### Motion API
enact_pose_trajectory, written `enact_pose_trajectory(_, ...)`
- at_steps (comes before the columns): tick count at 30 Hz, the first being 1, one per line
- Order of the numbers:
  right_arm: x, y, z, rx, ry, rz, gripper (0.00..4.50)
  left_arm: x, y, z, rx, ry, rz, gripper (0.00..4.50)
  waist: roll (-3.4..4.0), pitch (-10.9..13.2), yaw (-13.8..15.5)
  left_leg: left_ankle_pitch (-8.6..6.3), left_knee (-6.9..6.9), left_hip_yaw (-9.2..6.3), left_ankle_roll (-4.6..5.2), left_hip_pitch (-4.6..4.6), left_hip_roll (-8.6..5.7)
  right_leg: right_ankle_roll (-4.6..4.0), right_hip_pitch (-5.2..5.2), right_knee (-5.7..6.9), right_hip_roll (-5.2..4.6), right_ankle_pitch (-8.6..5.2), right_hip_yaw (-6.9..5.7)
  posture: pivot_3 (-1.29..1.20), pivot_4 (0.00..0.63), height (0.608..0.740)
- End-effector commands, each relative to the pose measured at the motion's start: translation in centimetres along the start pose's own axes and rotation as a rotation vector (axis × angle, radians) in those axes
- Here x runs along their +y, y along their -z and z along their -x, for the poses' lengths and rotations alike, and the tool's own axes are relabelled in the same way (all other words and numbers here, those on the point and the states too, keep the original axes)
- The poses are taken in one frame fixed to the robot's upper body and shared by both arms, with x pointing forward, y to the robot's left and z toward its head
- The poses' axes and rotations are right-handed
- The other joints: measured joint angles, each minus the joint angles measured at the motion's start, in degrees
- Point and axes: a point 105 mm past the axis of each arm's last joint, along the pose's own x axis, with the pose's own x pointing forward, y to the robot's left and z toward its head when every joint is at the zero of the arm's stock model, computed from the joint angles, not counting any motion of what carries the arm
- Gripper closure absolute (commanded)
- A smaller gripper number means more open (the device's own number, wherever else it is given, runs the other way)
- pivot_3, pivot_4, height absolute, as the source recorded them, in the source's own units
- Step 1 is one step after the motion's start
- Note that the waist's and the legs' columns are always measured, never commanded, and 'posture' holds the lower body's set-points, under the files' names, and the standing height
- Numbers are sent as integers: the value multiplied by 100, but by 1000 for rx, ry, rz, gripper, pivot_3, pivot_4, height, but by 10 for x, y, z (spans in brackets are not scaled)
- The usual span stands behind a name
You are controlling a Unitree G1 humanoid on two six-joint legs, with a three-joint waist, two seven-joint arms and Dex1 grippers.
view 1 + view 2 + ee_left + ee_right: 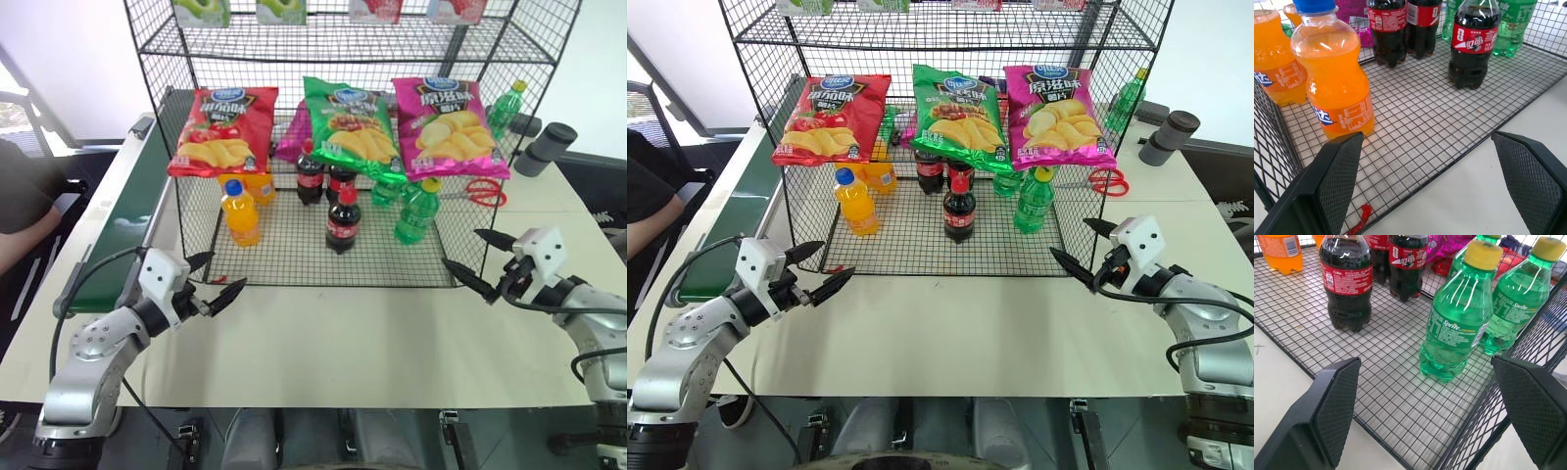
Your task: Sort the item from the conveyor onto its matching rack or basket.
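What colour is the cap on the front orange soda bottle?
Blue. The orange soda bottle has a blue cap, seen best in the left wrist view.

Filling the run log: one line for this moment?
left gripper: open, empty | right gripper: open, empty | red-capped plastic cola bottle: upright on black wire rack

**Sodas, scissors and a tumbler share the table**

An orange soda bottle with a blue cap (pixel 240 211) stands upright near a green plastic bottle with a yellow cap (pixel 419 210). Red-handled scissors (pixel 480 192) lie flat on the cream tabletop (pixel 343 343). A dark grey cylindrical tumbler (pixel 547 149) rests tilted at the far corner. A person's dark-sleeved arm (pixel 22 211) shows alongside.
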Motion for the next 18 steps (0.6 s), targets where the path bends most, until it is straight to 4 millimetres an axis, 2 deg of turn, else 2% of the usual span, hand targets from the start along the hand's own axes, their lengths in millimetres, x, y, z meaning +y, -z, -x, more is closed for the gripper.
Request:
enact_pose_trajectory(1,-3,-11,0,-38,10,29,63,2,-6,0,-25,-15,-26,0,0,0,1,0,0,0,0,0,0,0,0,0,0,0,0,0,150,734)
enact_pose_trajectory(18,1,-14,-14,-52,-30,25,63,6,-4,1,-29,-56,-11,0,0,0,-3,0,1,0,0,1,0,1,1,1,-1,1,0,0,150,734)
